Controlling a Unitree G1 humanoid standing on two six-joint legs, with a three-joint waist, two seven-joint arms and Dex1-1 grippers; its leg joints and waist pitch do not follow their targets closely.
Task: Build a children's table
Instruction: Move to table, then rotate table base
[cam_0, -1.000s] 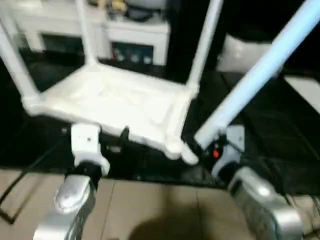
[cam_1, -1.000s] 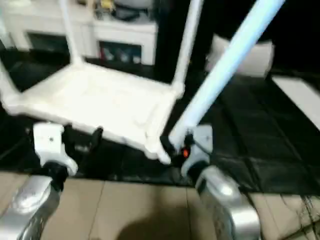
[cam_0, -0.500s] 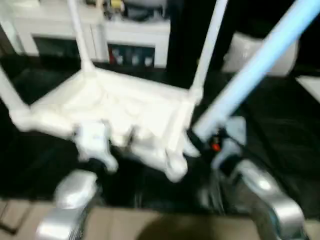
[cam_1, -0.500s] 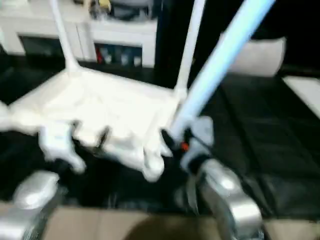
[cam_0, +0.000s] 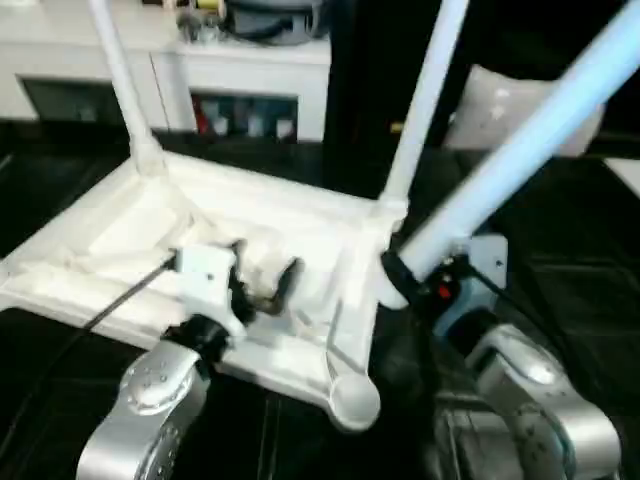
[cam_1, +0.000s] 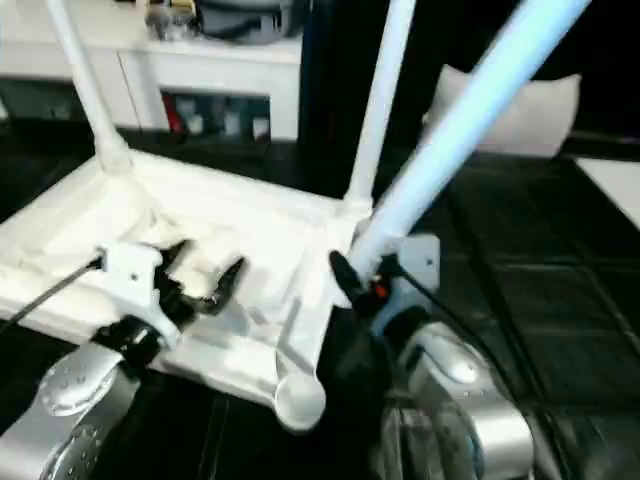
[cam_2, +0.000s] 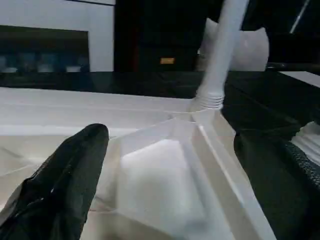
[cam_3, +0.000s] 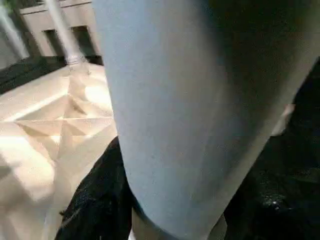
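Observation:
The white children's table top (cam_0: 130, 235) lies upside down, ribbed underside up. Two white legs stand in its far corner sockets, one on the left (cam_0: 118, 75) and one on the right (cam_0: 425, 95). The near right corner socket (cam_0: 352, 400) stands empty. My left gripper (cam_0: 265, 280) hovers open over the ribs, its black fingers (cam_2: 65, 175) spread wide with nothing between them. My right gripper (cam_0: 400, 275) is shut on the thick end of a loose leg (cam_0: 520, 140), which slants up to the right. That end sits beside the table's right edge, just behind the empty socket.
A white cabinet (cam_0: 250, 70) with glass doors stands behind the table. A pale cushion (cam_0: 490, 100) lies at the back right. Black floor mats (cam_0: 580, 240) surround the table. A black cable (cam_0: 110, 305) runs from my left wrist across the table's near edge.
The camera has moved forward. My left gripper has moved from the table's near edge to above the ribbed underside. The right gripper still holds the slanted leg by the near right corner.

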